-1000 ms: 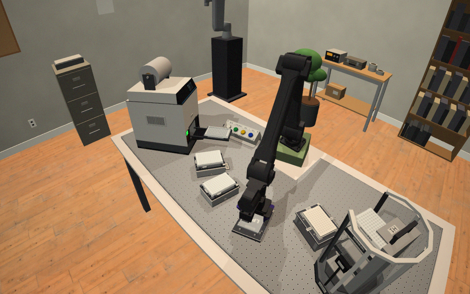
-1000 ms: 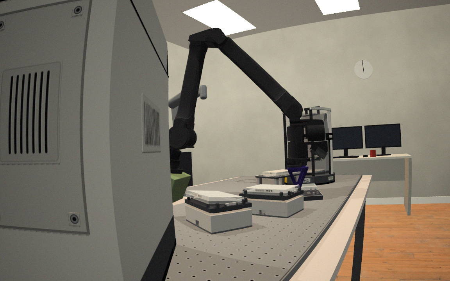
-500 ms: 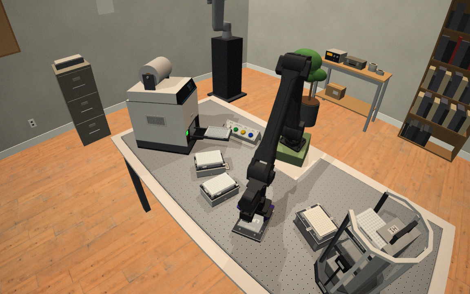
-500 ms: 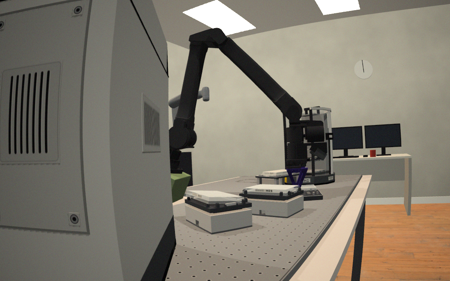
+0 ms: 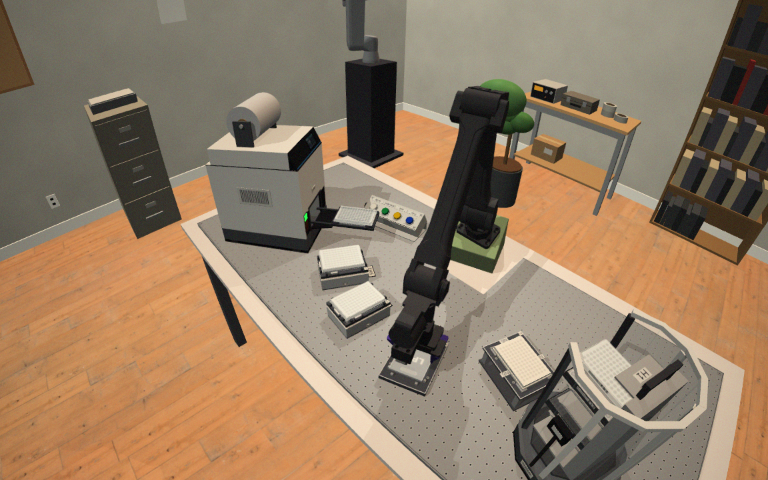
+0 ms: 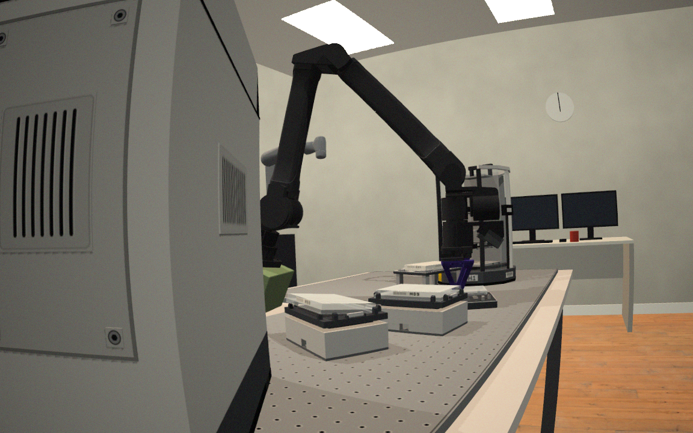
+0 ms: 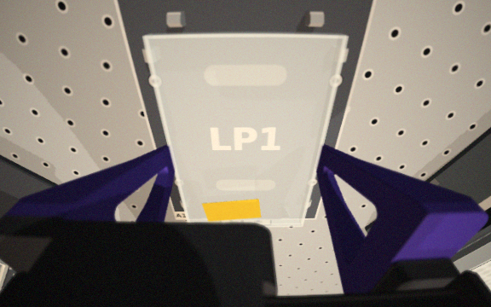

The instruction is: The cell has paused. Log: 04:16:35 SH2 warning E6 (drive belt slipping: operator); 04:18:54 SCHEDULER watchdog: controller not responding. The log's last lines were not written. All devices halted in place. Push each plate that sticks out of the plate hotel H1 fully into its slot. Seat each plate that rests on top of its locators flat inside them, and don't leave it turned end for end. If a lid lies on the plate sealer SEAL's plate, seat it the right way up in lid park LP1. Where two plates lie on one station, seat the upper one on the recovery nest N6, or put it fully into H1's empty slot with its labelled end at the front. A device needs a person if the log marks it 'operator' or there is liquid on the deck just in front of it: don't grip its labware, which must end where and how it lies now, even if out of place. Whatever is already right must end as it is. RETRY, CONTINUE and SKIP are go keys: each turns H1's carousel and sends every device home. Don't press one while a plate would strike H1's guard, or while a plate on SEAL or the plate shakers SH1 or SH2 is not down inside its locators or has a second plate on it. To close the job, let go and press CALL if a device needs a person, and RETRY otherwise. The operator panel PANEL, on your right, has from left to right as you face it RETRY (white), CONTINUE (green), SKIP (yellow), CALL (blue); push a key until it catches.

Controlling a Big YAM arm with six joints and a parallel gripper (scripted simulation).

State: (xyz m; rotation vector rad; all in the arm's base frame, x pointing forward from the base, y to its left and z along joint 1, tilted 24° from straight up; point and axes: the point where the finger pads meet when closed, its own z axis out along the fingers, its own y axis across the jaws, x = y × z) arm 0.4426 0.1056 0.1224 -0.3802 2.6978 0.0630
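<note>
My gripper is shut on the clear lid by its long sides. A yellow patch shows at the lid's near end. The lid is just over lid park LP1, whose lettering shows through it; whether it touches cannot be told. The sealer's plate lies on its extended tray. One shaker's plate looks tilted on its locators. The other shaker's plate, M09, looks seated in its locators.
The hotel H1 stands at the right end, with a pale plate at its top. Before it a nest bears a cream plate. The sealer stands opposite. The panel is behind its tray.
</note>
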